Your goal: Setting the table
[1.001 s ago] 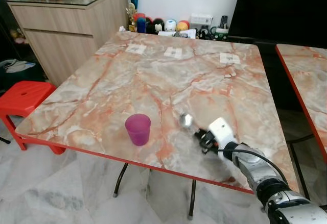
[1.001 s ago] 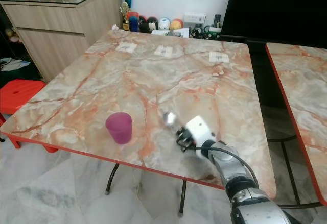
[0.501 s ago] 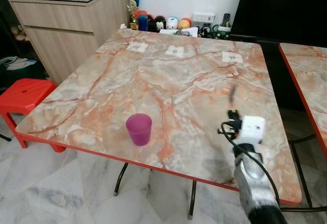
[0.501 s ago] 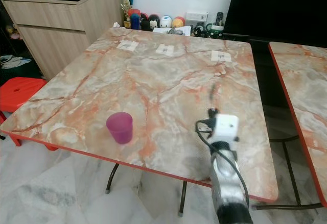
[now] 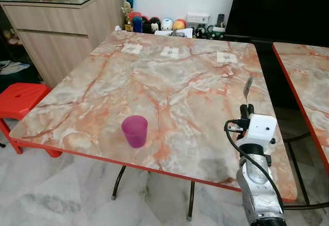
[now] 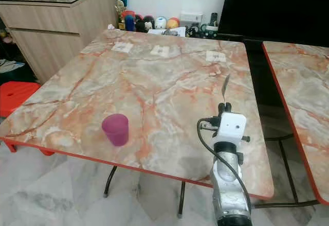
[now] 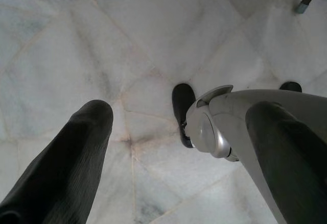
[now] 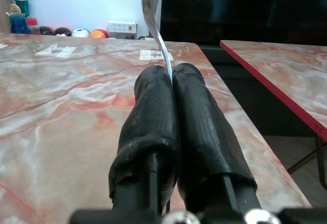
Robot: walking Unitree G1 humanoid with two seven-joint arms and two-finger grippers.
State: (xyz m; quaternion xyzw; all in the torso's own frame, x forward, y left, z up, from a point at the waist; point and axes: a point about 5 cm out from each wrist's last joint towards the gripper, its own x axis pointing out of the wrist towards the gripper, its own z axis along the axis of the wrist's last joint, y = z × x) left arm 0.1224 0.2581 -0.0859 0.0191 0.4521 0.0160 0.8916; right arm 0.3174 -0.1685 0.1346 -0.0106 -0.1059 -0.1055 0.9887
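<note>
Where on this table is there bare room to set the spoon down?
The right gripper holds the spoon above the table near its right edge. Bare marble stretches from the purple cup to that edge and back to the paper labels. Only the shelf behind, with its toys, is crowded.

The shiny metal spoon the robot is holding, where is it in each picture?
Left eye view: the shiny metal spoon sticks up from the right gripper, over the marble table's right side.
Right eye view: the spoon, above the white wrist block.
Right wrist view: its handle rises from between the shut black fingers.
Left wrist view: floor and the robot's leg.
Shared landmark: the marble table.
</note>
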